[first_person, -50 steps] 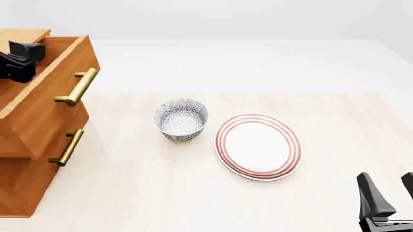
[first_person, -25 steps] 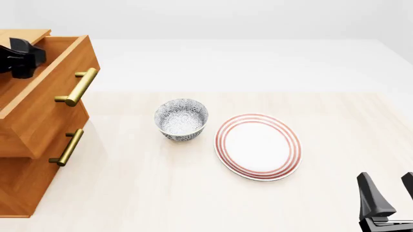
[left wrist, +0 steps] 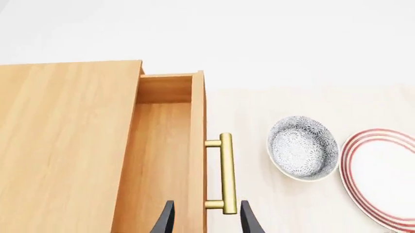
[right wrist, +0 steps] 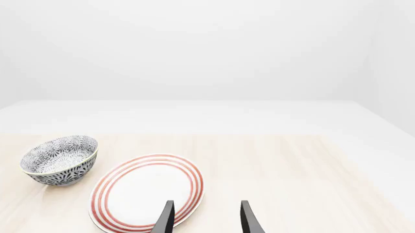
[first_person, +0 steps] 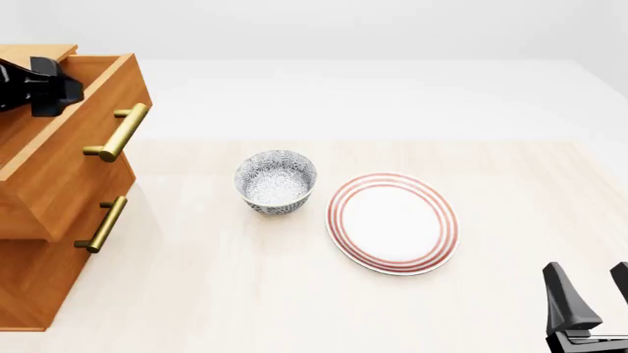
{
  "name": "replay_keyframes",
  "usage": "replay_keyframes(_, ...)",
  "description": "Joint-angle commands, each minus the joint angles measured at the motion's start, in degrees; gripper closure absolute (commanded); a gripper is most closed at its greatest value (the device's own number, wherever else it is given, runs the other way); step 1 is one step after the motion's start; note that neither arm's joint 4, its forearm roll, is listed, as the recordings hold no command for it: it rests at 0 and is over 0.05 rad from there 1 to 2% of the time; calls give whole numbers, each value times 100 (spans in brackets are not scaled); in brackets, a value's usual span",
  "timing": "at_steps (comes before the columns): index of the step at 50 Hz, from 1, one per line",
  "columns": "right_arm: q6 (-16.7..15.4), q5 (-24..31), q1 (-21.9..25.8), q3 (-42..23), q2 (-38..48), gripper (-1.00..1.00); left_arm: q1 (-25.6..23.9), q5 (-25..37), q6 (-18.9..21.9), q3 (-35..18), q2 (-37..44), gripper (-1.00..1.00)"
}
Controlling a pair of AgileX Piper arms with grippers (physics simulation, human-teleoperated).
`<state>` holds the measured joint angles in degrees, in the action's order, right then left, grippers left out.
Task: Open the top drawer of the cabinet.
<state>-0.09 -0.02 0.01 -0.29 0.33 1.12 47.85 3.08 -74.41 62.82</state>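
Trouble would come from the released left hand point(left wrist: 203, 219), hovering above the brass handle point(left wrist: 226, 173): dropping, it could nudge the top drawer point(first_person: 70, 143), already pulled out at the desk's left edge.

Simulated tabletop test scene: a pale wood worktop point(first_person: 294, 294) is sitting in blank white surroundings, carrying only a cabinet point(first_person: 40, 243), bowl point(first_person: 276, 182) and plate point(first_person: 393, 222).

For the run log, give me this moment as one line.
top drawer: open | left tool: open, above drawer | right tool: open, idle
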Motion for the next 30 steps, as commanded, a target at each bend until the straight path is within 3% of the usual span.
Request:
replay_keyframes(1,1,-8,-1,8,0,-100,84,352,-124,-73,-159,-100)
replay_keyframes(30,1,-8,-1,8,0,-100,66,-205,-524,655,-252,-100)
